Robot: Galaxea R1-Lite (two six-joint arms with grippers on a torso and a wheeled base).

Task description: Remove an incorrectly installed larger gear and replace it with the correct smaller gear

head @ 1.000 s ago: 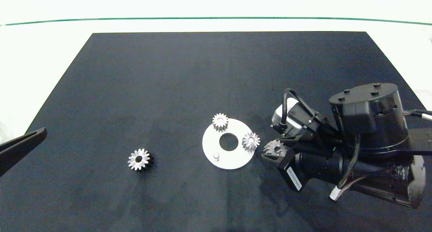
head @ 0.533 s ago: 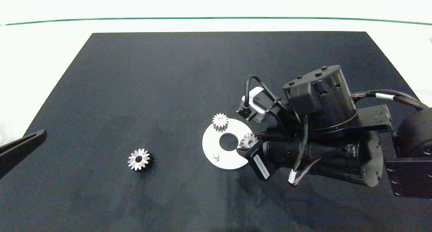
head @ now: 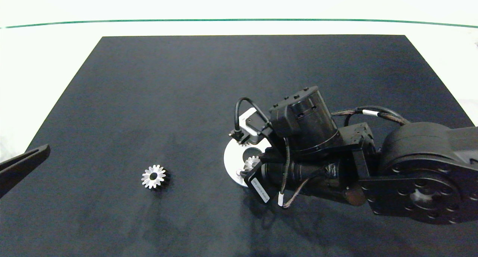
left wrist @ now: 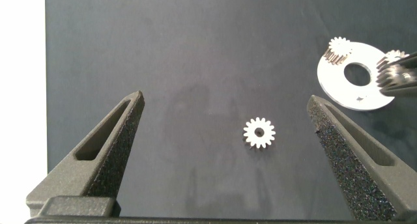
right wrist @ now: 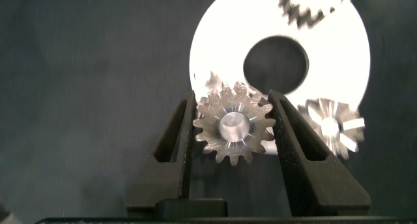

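The right hand [right wrist: 232,129] grips the smaller gear [right wrist: 234,129] between its two grey fingers [right wrist: 292,146], one finger pressed to each side of the toothed rim, and holds it over the near edge of the white round plate [head: 230,159]. In the right wrist view the gear's centre is still off to the side of a short silver peg. The plate (a flat disc with a large round hole in the middle) also carries a small silver gear [right wrist: 313,6] at its far side and a gear with fine pointed starburst teeth [right wrist: 331,124] just beside the right finger. From the head view the right arm [head: 336,163] covers the right part of the plate, leaving its left half, part of the hole and part of the held gear showing. The larger gear [head: 153,176] lies flat on the black mat [head: 149,100] that covers the counter, well apart from the plate, toward the left. The left hand [left wrist: 225,152] hangs at the counter's left edge, spread wide and holding nothing.
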